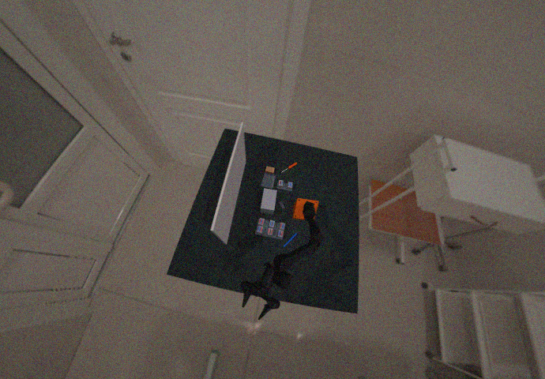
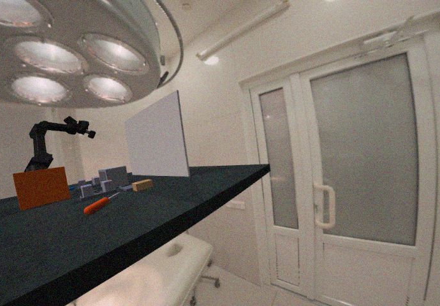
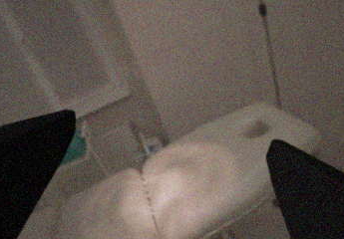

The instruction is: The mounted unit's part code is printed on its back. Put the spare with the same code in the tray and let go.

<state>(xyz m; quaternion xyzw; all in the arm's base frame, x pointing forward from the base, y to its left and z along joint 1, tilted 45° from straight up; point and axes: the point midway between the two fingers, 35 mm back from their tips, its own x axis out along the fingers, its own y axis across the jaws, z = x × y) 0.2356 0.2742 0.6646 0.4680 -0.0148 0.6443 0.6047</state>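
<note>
Right now your gripper (image 1: pixel 255 308) sits past the near edge of the dark worktop (image 1: pixel 327 268), fingers (image 1: pixel 264 311) spread wide with nothing between them; the wrist view shows only a padded bed and pale wall between the two dark tips. The arm (image 1: pixel 298 252) reaches back across the worktop from its base on top of the orange block (image 1: pixel 298 208).

The spares (image 1: pixel 270 227) lie in a small grid near the middle, with two more (image 1: pixel 285 184) further back. The mounted unit (image 1: pixel 268 200), a pale block, stands between those groups, just beside the tall white panel (image 1: pixel 231 187) that walls off the left side. Around them you have a blue pen (image 1: pixel 290 239) near the grid, an orange-handled screwdriver (image 1: pixel 290 167) at the far end, and a small tan block (image 1: pixel 269 170) next to it. The codes on the spares are too small to read.
</note>
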